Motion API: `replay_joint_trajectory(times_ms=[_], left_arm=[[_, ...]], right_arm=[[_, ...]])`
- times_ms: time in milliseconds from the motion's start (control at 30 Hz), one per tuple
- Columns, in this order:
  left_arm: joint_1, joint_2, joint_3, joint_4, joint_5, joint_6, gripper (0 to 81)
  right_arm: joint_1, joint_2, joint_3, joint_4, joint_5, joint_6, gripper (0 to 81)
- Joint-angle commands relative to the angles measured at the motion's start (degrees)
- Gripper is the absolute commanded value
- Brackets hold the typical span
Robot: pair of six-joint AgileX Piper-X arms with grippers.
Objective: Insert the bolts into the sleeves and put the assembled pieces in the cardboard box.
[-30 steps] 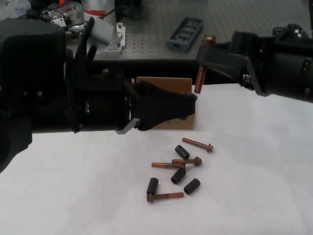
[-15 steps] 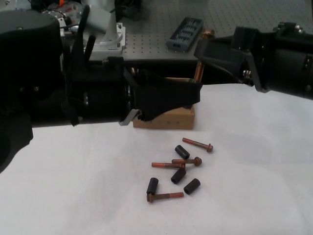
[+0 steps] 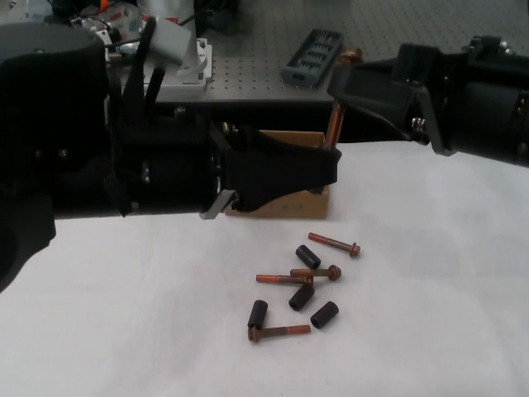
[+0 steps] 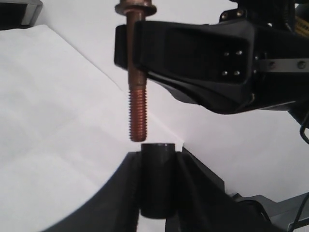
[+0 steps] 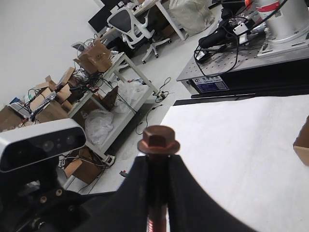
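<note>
So, right gripper (image 4: 133,48) pinches the bolt (image 4: 137,101) upright — tip just above the sleeve (image 4: 157,169). Left gripper (image 4: 157,191) clamps that sleeve.

The left arm (image 3: 99,149) lies stretched in from the left, roughly level over the desk. Its fingers point toward the other arm. The left tool (image 4: 157,186) is closed on a sleeve (image 4: 157,169), which stands upright between the fingers. The right arm (image 3: 471,99) comes in from the right, a little higher. The right tool (image 3: 340,89) pinches a bolt (image 4: 136,96) just under the head, with the shaft hanging straight down. The two tools meet tip to tip, the right above the left. The bolt's threaded end sits just above the sleeve's mouth, not yet in line with it.
</note>
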Motion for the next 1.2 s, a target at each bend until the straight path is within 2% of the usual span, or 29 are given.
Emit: replay_joint_trajectory(times_ms=[0,533,1167], left_arm=[[0.06,-0.85,-0.35,-0.32,0.53,-0.69,0.6],[0.06,-0.53,-0.35,-0.61,-2.69,0.74,0.6],[0.06,-0.53,-0.35,-0.8,-5.8,2.78,0.6]], right_arm=[[-0.34,-0.84,-0.17,-1.07,-0.63,-0.1,2.9],[-0.34,-0.84,-0.17,-1.43,-1.96,1.0,2.9],[0.0,-0.84,-0.17,0.37,-4.24,5.89,2.9]])
